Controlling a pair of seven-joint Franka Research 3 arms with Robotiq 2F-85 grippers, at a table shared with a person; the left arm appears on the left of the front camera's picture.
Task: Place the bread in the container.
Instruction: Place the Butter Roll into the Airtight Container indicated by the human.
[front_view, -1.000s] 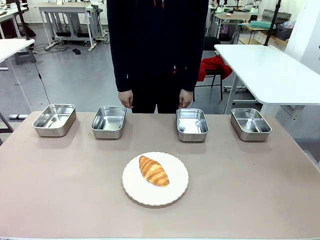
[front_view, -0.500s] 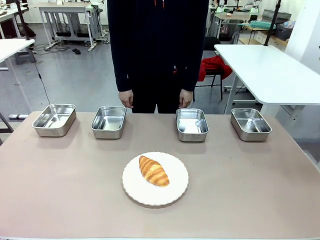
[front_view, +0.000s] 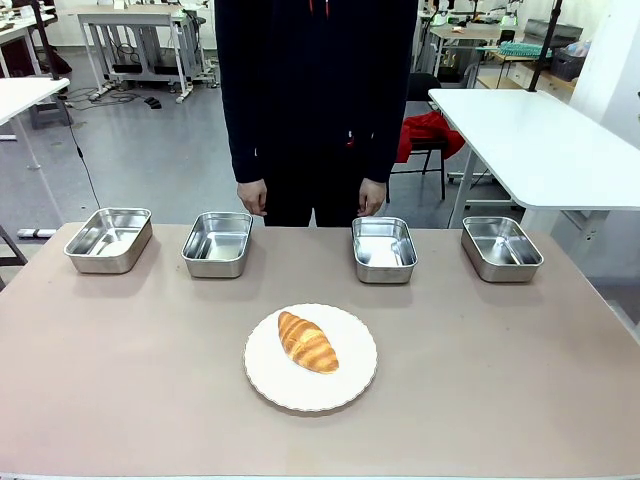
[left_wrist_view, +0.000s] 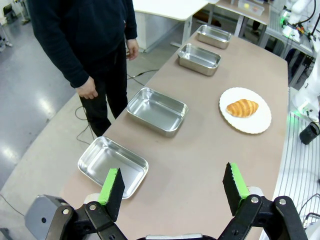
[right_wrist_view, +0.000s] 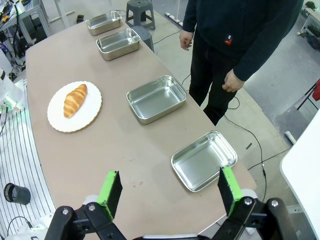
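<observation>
The bread (front_view: 308, 342), a golden-brown croissant, lies on a round white plate (front_view: 262, 378) at the table's near middle. Several alike steel pans stand empty in a row along the far edge; any of them could be the container (front_view: 217, 243). In the left wrist view my left gripper (left_wrist_view: 172, 172) hangs open and empty high over the table's end, with the bread (left_wrist_view: 242, 107) far off. In the right wrist view my right gripper (right_wrist_view: 169, 175) is open and empty above the opposite end, the bread (right_wrist_view: 75, 100) well away from it.
A person in dark clothes stands at the far edge behind the middle pans, hands (front_view: 252, 197) hanging down at the sides. The other pans (front_view: 109, 240) (front_view: 383, 250) (front_view: 501, 248) are spaced along that edge. A white table (front_view: 540, 140) stands beyond the right corner.
</observation>
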